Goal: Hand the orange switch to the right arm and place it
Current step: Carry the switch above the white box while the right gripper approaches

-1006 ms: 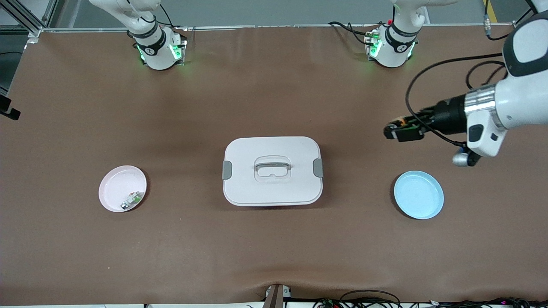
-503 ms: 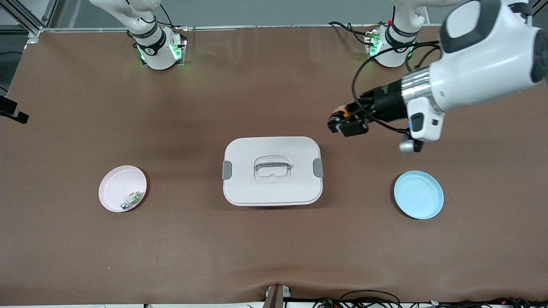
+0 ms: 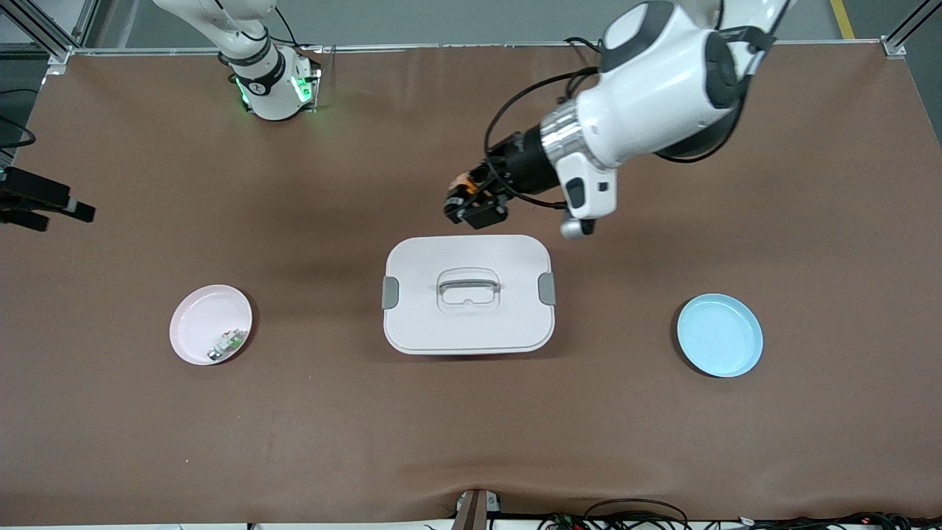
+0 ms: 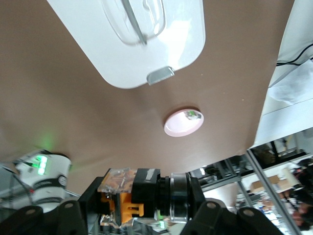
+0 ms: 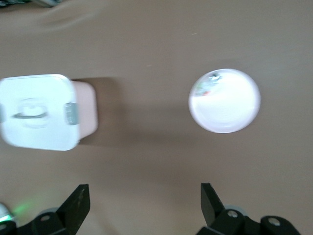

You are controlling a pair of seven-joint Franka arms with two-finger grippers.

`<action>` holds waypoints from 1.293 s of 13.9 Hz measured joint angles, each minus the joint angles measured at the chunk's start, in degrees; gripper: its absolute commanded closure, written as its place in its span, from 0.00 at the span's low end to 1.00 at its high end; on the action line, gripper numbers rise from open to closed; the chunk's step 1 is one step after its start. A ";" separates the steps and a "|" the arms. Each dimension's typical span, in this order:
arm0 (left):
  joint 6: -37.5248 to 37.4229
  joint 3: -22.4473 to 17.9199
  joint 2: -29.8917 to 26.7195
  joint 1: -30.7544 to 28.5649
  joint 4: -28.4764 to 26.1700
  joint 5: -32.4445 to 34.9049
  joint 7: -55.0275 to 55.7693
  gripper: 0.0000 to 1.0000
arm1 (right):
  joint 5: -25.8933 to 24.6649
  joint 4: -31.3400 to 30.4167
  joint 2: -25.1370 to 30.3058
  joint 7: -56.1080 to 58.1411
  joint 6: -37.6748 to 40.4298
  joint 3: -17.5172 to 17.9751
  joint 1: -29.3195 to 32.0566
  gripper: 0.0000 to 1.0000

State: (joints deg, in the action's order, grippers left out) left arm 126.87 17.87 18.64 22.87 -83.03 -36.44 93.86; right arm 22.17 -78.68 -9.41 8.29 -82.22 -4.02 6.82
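Observation:
The orange switch (image 3: 464,184), a black body with orange parts, is clamped in my left gripper (image 3: 471,206). The left arm reaches in from its base and holds the switch in the air over the bare table, just off the white box's edge. In the left wrist view the switch (image 4: 122,203) sits between the fingers (image 4: 73,213). My right gripper (image 3: 70,215) is open and empty, in the air at the right arm's end of the table. In the right wrist view the right gripper (image 5: 143,192) has its jaws wide apart, over bare table.
A white lidded box (image 3: 468,331) with a handle stands mid-table. A pink plate (image 3: 193,324) holding a small green-and-white part (image 3: 232,340) lies toward the right arm's end. An empty blue plate (image 3: 720,335) lies toward the left arm's end.
The left arm has swung with the switch from above the blue plate's end toward the table's middle, beside the white box. The right gripper has come further into view.

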 measured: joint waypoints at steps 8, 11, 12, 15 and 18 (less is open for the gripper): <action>15.62 -0.24 6.52 9.01 -0.01 4.05 18.87 0.67 | 11.44 -19.54 11.70 -3.55 -15.75 0.75 -3.31 0.00; 20.09 -0.27 9.34 12.16 0.05 7.89 26.00 0.67 | 11.55 -26.77 16.84 -5.24 -19.94 1.32 -10.01 0.00; 20.29 -0.28 9.92 12.70 0.08 8.69 27.72 0.67 | 11.57 -27.59 17.32 -7.19 -20.41 1.42 -12.31 0.00; 20.72 -0.33 11.19 13.39 0.11 9.48 28.88 0.67 | 11.58 -28.59 17.35 -12.97 -23.98 1.66 -19.13 0.00; 21.76 -0.33 11.91 14.28 0.12 11.31 30.04 0.67 | 11.75 -31.91 17.01 -14.11 -29.28 1.70 -22.49 0.00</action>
State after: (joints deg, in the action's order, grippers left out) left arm 148.63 17.54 30.55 37.16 -82.91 -25.13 123.90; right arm 33.92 -110.60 7.60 -5.82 -111.50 -2.32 -15.67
